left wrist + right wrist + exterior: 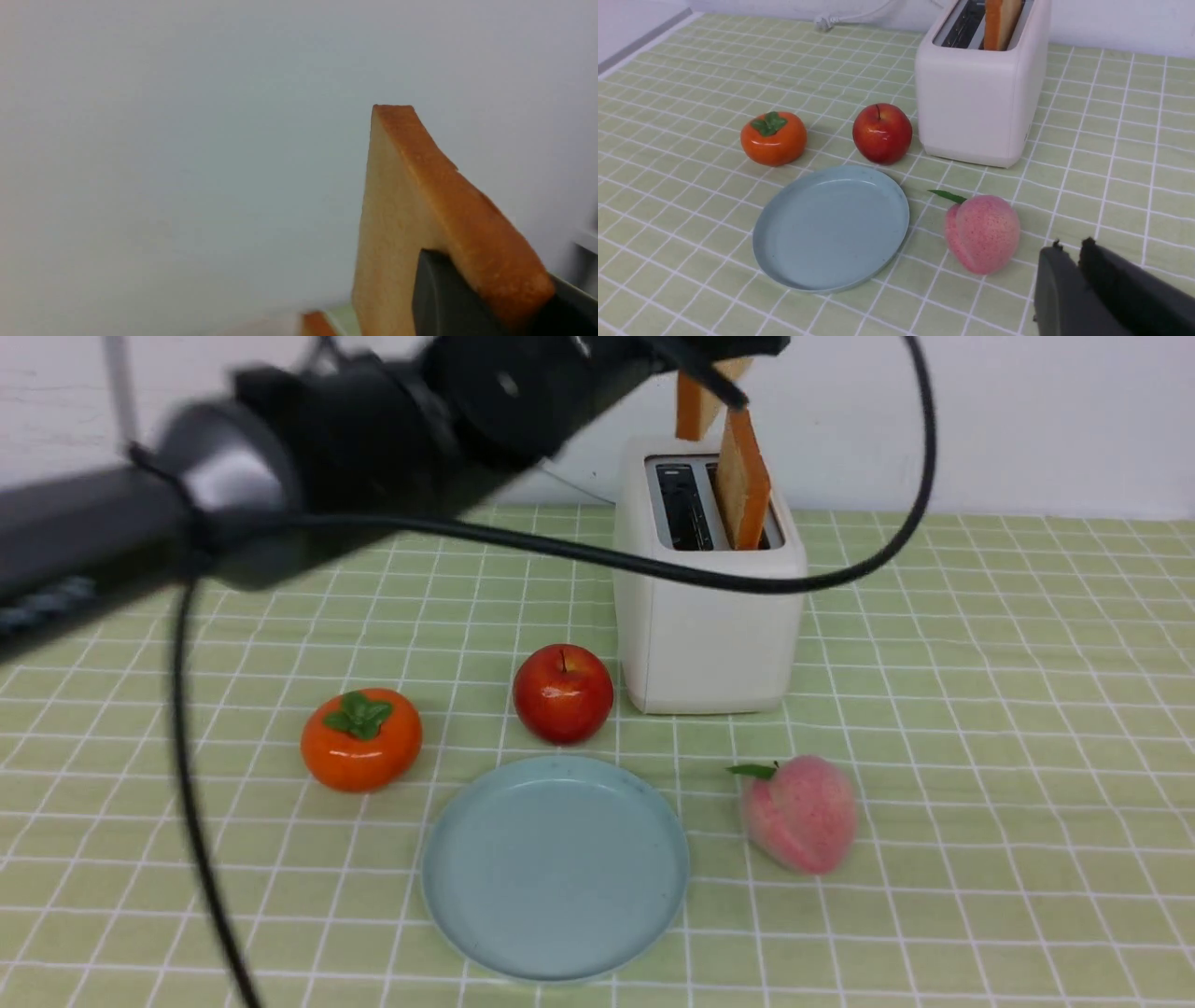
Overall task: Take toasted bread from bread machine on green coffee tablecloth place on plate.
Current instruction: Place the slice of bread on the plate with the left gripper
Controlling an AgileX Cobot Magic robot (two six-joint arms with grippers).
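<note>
The white bread machine (705, 616) stands at the back of the green coffee tablecloth (980, 709). My left gripper (714, 378) is above it, shut on one slice of toasted bread (691, 406) lifted clear of the left slot. In the left wrist view the jaws (495, 280) clamp that slice (397, 224) by its lower part. The second slice (744, 481) stands in the right slot. The blue-grey plate (555, 868) lies bare in front of the bread machine. My right gripper (1069, 247) is shut and empty, high over the cloth.
A red apple (563, 693), an orange persimmon (360, 739) and a pink peach (800, 812) lie around the plate. My left arm's black cable (653, 565) hangs across the toaster. A white wall is close behind; the toaster's cord (840, 18) lies at the back.
</note>
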